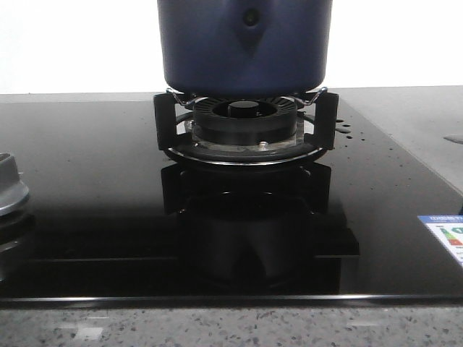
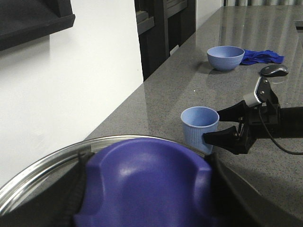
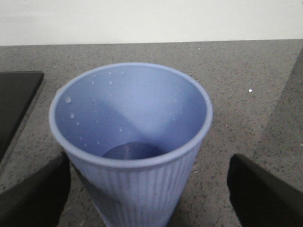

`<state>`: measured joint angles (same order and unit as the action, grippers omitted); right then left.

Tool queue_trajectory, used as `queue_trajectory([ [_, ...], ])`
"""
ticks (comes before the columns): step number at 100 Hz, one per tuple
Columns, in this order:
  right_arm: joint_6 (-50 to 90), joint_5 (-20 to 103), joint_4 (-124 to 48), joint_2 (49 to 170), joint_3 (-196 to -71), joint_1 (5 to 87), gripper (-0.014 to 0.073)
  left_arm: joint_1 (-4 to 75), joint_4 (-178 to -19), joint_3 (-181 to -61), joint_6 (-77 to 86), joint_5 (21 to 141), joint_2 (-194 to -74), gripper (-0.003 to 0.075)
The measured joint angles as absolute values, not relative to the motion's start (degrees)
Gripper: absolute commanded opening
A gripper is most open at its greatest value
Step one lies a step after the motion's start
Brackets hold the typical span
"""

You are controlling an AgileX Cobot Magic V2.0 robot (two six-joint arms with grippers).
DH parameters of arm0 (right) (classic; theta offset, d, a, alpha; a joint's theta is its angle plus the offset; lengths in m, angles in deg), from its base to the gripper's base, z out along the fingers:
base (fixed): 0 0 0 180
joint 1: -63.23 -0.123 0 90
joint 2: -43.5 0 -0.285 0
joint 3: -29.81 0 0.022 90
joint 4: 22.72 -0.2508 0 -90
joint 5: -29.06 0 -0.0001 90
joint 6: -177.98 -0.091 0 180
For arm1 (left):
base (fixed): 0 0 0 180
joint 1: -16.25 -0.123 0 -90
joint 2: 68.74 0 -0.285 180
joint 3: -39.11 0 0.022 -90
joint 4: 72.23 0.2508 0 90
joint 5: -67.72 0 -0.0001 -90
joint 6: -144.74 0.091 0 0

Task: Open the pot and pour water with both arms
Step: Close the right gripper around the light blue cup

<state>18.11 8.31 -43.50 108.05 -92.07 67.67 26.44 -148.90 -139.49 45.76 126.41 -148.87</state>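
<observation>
The dark navy-blue pot (image 1: 244, 43) stands on the black burner ring (image 1: 244, 119); its top is cut off in the front view. In the left wrist view my left gripper (image 2: 147, 201) is shut on the lid's blue handle (image 2: 147, 179), with the lid's steel rim (image 2: 42, 165) curving round it. Whether the lid rests on the pot cannot be told. A ribbed light-blue cup (image 2: 199, 126) stands on the grey counter. My right gripper (image 2: 211, 125) is open on either side of it, fingers apart from its wall. Droplets dot the inside of the cup (image 3: 132, 137) between the right gripper (image 3: 147, 194) fingers.
The black glass hob (image 1: 87, 181) has a silver knob (image 1: 11, 188) at its left edge and a label (image 1: 445, 235) at the right. Further along the counter (image 2: 165, 94) sit a blue bowl (image 2: 225, 56), a blue cloth (image 2: 262, 56) and a dark mouse-shaped object (image 2: 273, 70).
</observation>
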Motion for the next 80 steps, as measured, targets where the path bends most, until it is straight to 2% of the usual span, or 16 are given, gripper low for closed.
queue_trajectory([
  [59,15.71,-8.57,-43.59,119.76,-92.07,67.67,0.0606,26.44,-148.99,-139.49,45.76,126.52,-148.87,0.0274],
  [80,15.62,-10.07,-43.59,120.36,-92.07,67.67,0.0606,26.44,-148.99,-139.49,45.76,126.59,-148.87,0.0274],
])
